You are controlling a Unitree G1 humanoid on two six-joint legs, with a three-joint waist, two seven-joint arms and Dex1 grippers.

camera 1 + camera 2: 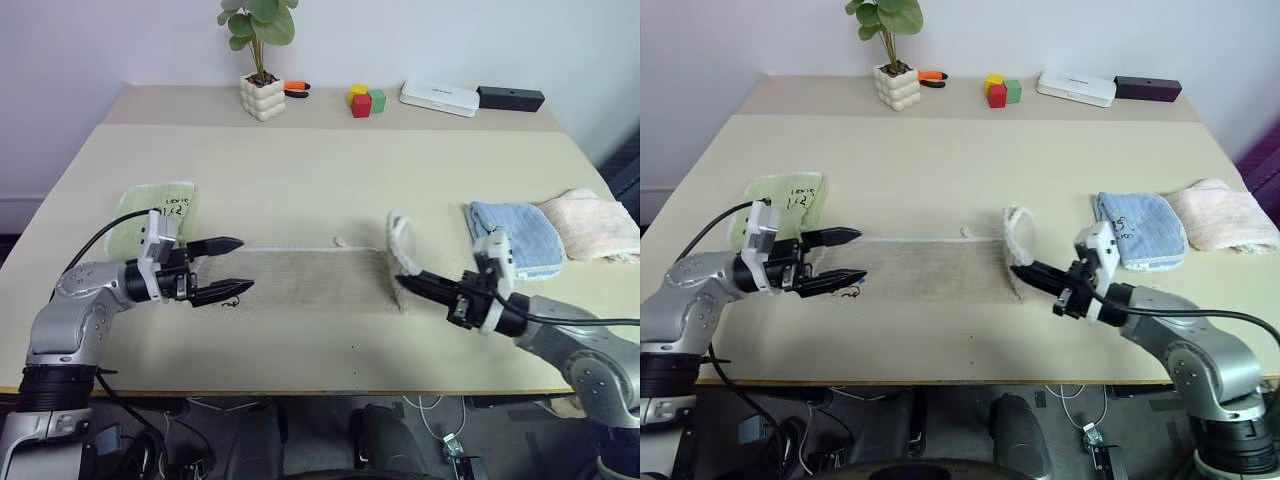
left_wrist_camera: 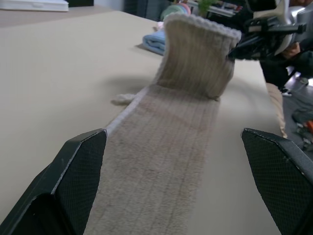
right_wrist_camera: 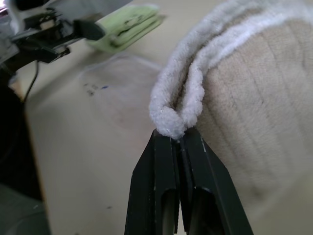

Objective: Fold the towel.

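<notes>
I see dark handwritten marks on the folded pale green towel (image 1: 160,212) and on the folded light blue towel (image 1: 1140,229), but I cannot read them.

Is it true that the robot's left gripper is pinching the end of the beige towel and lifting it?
Not quite: it is the right gripper pinching the beige towel end and lifting it, as the right wrist view shows. The left gripper is open, holding nothing.

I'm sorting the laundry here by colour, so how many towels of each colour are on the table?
Beige-brown: 1, the towel, one end lifted.
Pale green: 1, the green towel.
Light blue: 1, the blue towel.
Pale pink: 1, the pink towel.
Total: 4 towels.
</notes>
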